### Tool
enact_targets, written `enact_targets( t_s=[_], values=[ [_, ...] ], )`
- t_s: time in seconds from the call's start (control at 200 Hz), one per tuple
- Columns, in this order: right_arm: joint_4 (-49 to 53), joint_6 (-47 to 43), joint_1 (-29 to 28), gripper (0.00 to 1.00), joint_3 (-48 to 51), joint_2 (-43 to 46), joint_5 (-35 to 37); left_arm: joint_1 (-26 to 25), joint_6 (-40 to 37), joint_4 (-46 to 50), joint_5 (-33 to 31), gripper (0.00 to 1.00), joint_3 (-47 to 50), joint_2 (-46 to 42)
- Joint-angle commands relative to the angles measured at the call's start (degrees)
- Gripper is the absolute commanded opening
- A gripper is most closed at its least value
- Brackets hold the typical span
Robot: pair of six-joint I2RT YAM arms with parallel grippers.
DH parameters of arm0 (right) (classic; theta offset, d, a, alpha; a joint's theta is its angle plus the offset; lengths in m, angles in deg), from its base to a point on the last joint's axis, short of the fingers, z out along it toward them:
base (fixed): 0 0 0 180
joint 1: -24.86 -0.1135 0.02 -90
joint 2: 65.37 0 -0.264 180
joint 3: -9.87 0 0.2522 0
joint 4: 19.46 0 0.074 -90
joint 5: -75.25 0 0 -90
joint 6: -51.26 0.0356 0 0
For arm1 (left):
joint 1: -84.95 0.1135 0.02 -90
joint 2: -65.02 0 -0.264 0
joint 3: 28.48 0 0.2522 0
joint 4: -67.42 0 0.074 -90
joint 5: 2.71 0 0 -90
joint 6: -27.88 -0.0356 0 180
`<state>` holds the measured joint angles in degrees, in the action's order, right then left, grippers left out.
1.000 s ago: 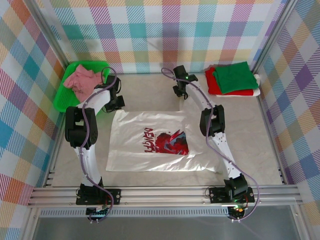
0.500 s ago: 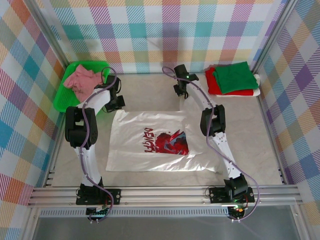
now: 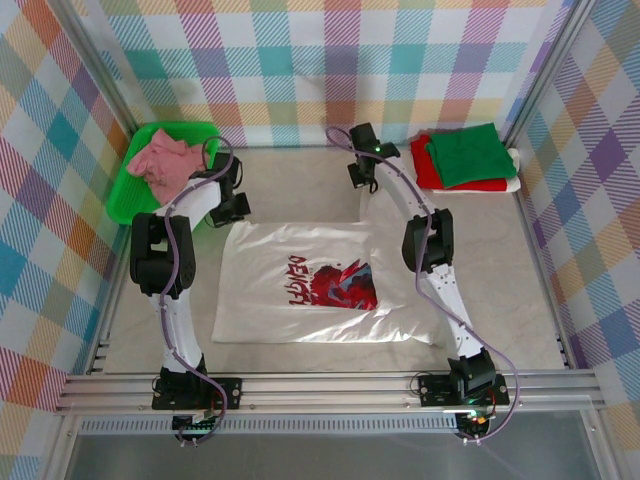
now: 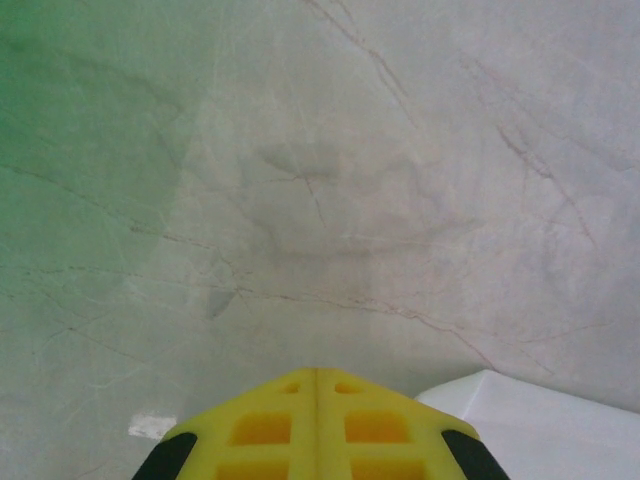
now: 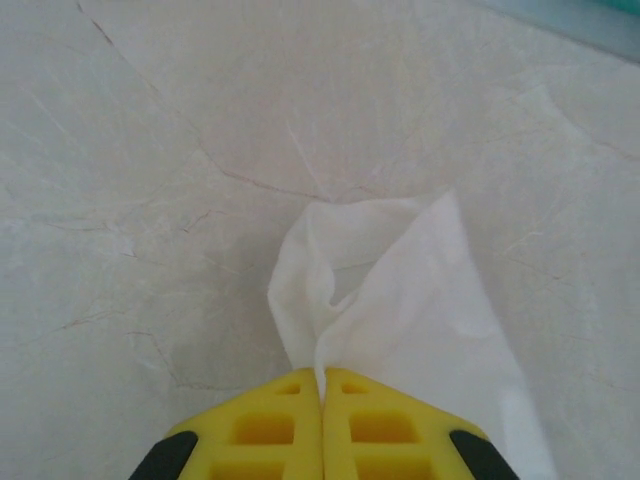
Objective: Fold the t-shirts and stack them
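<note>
Yellow fingers (image 5: 265,435) of the right gripper (image 5: 321,380) are pressing tight together, and they are pinching a bunched fold of the white t-shirt (image 5: 400,290). It is soft cloth with a red-and-dark chest print, and it is fanning out from the tips over the pale marbled table (image 5: 120,200).

From above, the right gripper (image 3: 362,180) is hanging over the shirt's far right corner, and a narrow strip of cloth is standing up from the flat fabric to its tips. The white t-shirt (image 3: 300,285) is lying spread in the middle of the table, print up.

The left gripper (image 3: 235,207) is sitting at the far left corner. In its wrist view the left gripper (image 4: 316,375) is showing its fingers (image 4: 260,430) closed with no gap, and a white corner is lying just beside them on the right. I cannot tell whether any cloth is caught there.

With both grippers placed along the far edge, this is looking like the set-up for a fold toward the near side.

A folded green t-shirt (image 3: 468,152) is resting on a folded red t-shirt (image 3: 425,160) in the far right corner, likely marking the stack. A crumpled pink t-shirt (image 3: 160,158) is waiting in the green plastic tray (image 3: 130,195) at far left.
</note>
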<state>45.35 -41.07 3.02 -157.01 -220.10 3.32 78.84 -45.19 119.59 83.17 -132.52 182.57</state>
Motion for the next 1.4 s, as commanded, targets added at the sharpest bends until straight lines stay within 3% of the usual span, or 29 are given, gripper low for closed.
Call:
enact_targets(
  t_s=[0.0,0.345,0.49,0.53,0.59,0.62,0.68,0.745,0.805,0.85,0.905,1.01,1.065,1.395],
  values=[
    [0.20,-0.44,-0.06,0.01,-0.46,6.23,0.85,0.62,0.63,-0.14,-1.24,0.00,0.85,-2.50],
    [-1.30,-2.93,4.11,0.03,3.40,10.55,-6.44,1.28,-1.00,0.49,-1.89,0.00,0.67,-2.86],
    [-0.99,-0.08,5.64,0.05,3.19,10.67,-10.06,1.27,-1.34,0.83,-2.06,0.00,0.11,-3.06],
    [-1.04,1.28,6.08,0.11,3.31,10.84,-11.92,1.28,-1.37,0.79,-2.03,0.00,0.10,-2.96],
    [-1.34,2.83,6.63,0.33,3.33,10.84,-15.08,1.25,-1.40,0.86,-1.97,0.00,-0.15,-2.80],
    [-1.52,3.68,6.87,0.35,3.33,10.63,-16.78,1.27,-1.40,0.87,-1.80,0.00,-0.34,-2.63],
    [-1.98,5.62,7.60,0.29,3.20,10.27,-20.43,1.28,-1.46,1.17,-1.59,0.00,-0.72,-2.27],
    [-2.34,7.80,8.48,0.07,3.18,9.99,-22.19,1.27,-1.55,1.49,-1.50,0.00,-1.09,-2.11],
    [-2.57,8.76,9.21,0.04,3.18,9.81,-22.92,1.28,-1.72,1.49,-1.67,0.00,-1.08,-2.14],
    [-2.54,8.71,9.58,0.11,3.30,9.63,-23.12,1.27,-1.90,1.62,-1.89,0.00,-0.95,-2.20],
    [-2.42,7.96,9.63,0.33,3.37,9.30,-23.23,1.28,-2.06,1.66,-2.12,0.00,-0.91,-2.32],
    [-1.66,6.08,9.63,0.46,3.14,7.45,-22.72,1.27,-2.16,1.49,-2.21,0.00,-0.69,-2.18],
    [-2.03,6.22,9.84,0.61,3.12,6.34,-20.91,1.26,-2.16,1.28,-1.99,0.00,-0.71,-2.08],
    [-7.65,12.67,14.29,0.65,-3.94,-3.75,-28.46,1.28,-2.88,0.26,-1.04,0.00,-0.62,-2.34]
  ],
)
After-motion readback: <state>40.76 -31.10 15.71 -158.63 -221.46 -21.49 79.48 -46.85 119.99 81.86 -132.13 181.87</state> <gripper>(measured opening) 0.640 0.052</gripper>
